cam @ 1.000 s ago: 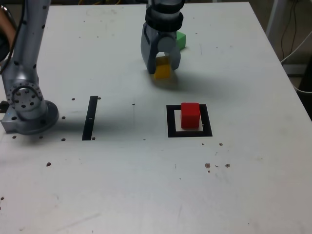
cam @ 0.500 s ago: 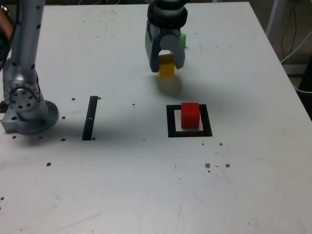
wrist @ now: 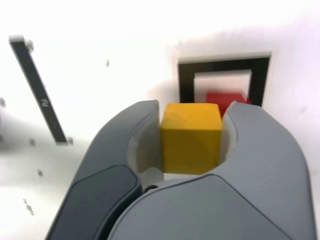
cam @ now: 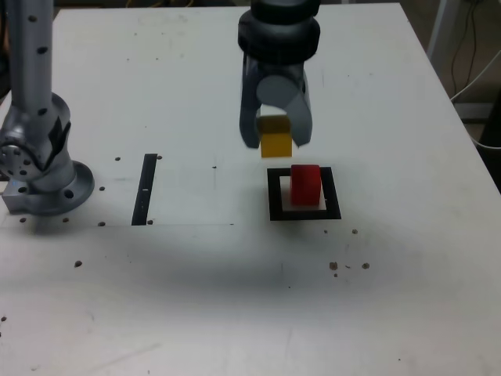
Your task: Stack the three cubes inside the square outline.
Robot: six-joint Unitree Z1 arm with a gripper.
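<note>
While the pincer (wrist: pixel 192 137) pinches the plain orange-yellow block (wrist: pixel 191 140), the glossy red block (cam: pixel 305 186) sits below it inside the black square (cam: pixel 275 205)

The exterior view is evenly lit and moderately bright, its upper corners dark. A broad, soft-edged shadow spreads across the table (cam: pixel 196 329) below the middle of the frame — no hard outline to it. The wrist view is far brighter: the white surface washes out along the top, with a faint pinkish cast at upper right — and the black square outline (wrist: pixel 187 82) looks soft-edged.
</note>
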